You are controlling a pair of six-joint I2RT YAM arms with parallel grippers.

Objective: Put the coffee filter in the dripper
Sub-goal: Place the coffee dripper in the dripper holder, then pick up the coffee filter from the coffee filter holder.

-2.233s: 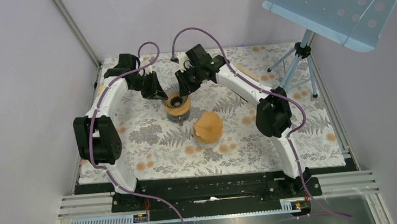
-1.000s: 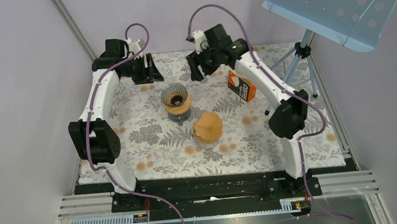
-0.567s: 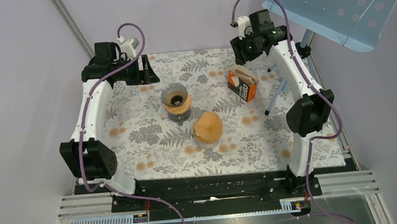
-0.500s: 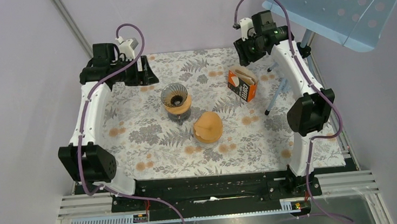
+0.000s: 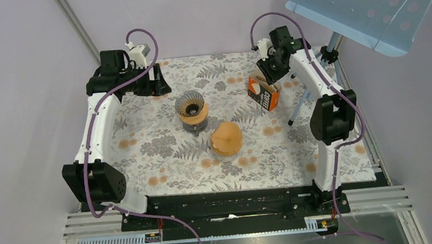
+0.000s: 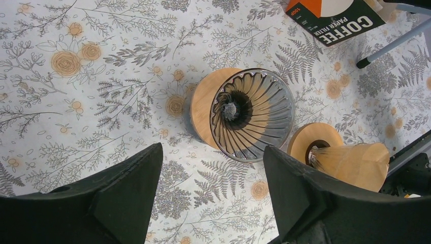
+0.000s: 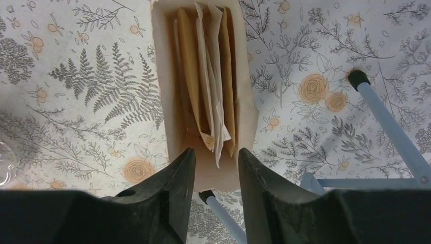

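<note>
In the top view the right gripper [image 5: 271, 73] hangs over the open filter box [image 5: 263, 99] at the upper right of the floral cloth [image 5: 146, 157]. Its wrist view shows the fingers [image 7: 167, 198] slightly parted and clamping nothing, with the coffee filters [image 7: 208, 86] upright inside the box just past the tips. The left gripper [image 5: 155, 83] sits at upper left, jaws spread wide and empty. The glass dripper [image 5: 191, 107] stands mid-cloth, with a tan cone [image 5: 227, 137] near its lower right

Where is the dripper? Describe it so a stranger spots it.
On the floral tablecloth, two cone-shaped things stand near the middle. The glass dripper is the farther, left one, on a wooden collar. Unlike the tan cone beside it, it is clear and ribbed.
</note>
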